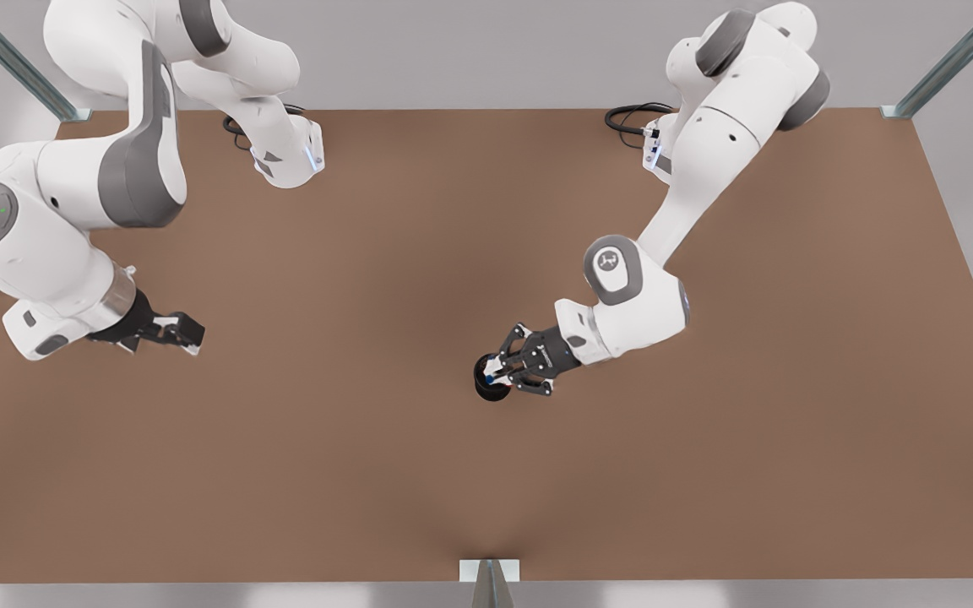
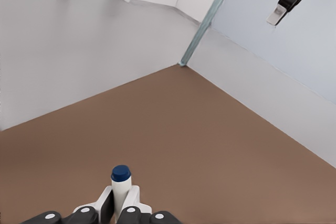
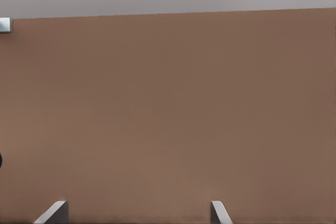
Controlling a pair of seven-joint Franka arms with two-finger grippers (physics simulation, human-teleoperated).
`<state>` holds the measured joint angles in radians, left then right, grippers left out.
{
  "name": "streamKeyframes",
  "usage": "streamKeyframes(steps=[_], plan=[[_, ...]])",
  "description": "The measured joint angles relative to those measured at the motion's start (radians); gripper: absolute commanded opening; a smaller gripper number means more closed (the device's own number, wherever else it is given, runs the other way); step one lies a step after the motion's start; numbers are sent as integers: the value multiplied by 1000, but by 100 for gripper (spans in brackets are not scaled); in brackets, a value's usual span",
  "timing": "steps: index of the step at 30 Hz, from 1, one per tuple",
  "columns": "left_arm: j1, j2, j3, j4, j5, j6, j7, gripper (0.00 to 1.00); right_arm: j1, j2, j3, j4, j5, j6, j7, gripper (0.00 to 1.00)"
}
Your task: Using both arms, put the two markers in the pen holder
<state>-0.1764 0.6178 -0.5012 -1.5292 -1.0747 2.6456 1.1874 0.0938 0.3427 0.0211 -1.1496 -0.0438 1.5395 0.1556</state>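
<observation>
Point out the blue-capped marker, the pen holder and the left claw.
blue-capped marker [image 2: 121, 186]: left wrist view, white barrel just below the cap.
pen holder [image 1: 486, 391]: front view, black outer wall.
left claw [image 1: 500, 370]: front view, midway between its fingertips, over the holder.

surface: brown table [image 1: 419, 473], flat, plain | resting on it: black pen holder [image 1: 489, 387], seen upright near the middle | arm bases [image 1: 288, 156] mounted at far edge | metal posts [image 1: 905, 110] noted at corners
</observation>
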Motion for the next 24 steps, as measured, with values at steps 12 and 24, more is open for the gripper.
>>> streamKeyframes(steps=[12, 24], plan=[[-61, 68, 1, -41, -165, 168, 471, 21, -25, -1, -2, -1, -1, -31, -71, 100], [-89, 32, -3, -99, -248, 215, 717, 21, -25, -1, -3, -1, -1, -36, -109, 100]])
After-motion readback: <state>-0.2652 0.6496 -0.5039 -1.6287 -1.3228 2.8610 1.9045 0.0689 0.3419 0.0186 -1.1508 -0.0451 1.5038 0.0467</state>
